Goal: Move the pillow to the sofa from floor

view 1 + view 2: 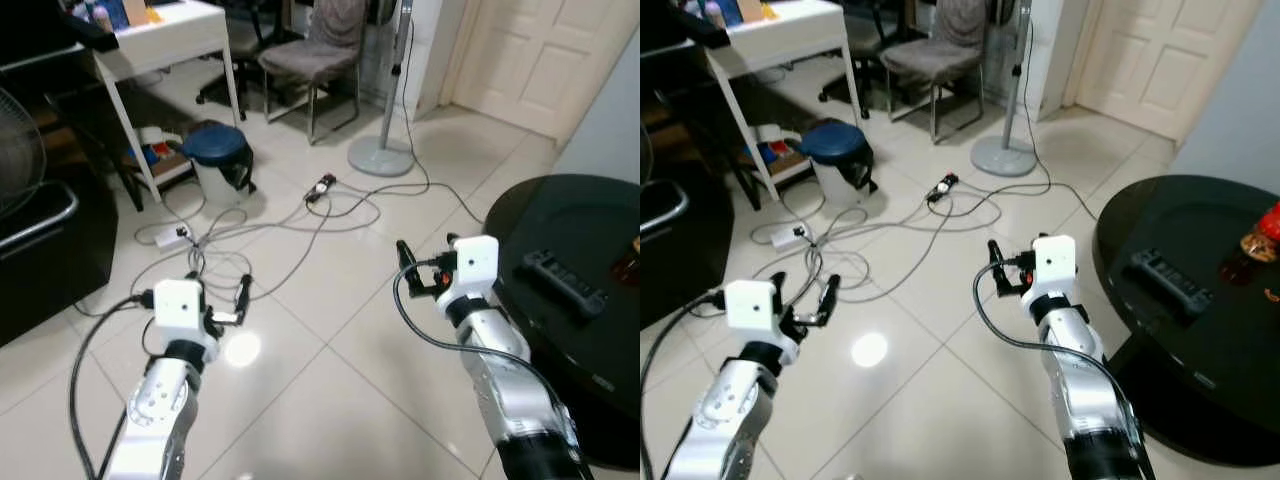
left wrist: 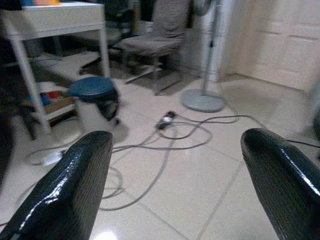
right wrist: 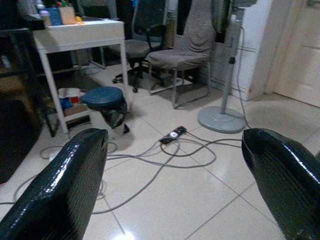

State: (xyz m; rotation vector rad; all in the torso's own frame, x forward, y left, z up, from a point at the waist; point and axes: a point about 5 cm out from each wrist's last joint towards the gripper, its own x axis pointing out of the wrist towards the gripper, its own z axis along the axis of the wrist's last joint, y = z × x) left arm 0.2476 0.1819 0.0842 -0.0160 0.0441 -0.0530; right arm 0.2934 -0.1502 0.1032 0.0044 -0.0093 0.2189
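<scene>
Both grippers spread wide and holding nothing: the left gripper [image 1: 218, 290] and right gripper [image 1: 428, 262] hover over pale floor tiles [image 1: 330, 400]. Ahead, cables [image 1: 290, 225] snake past a lidded bin [image 1: 218, 160], fan stand [image 1: 382, 155] and chair [image 1: 320, 55]. No pillow can be made out.

No readable text anywhere: no labels, brands, numbers or signs can be made out on anything.

Floor: glossy pale tiles [image 1: 330, 400], tangled cables [image 1: 300, 220]
Far wall: white panelled door [image 1: 540, 55]
Furniture: white desk [image 1: 165, 35], grey chair [image 1: 320, 55], black round table [image 1: 570, 290]
</scene>
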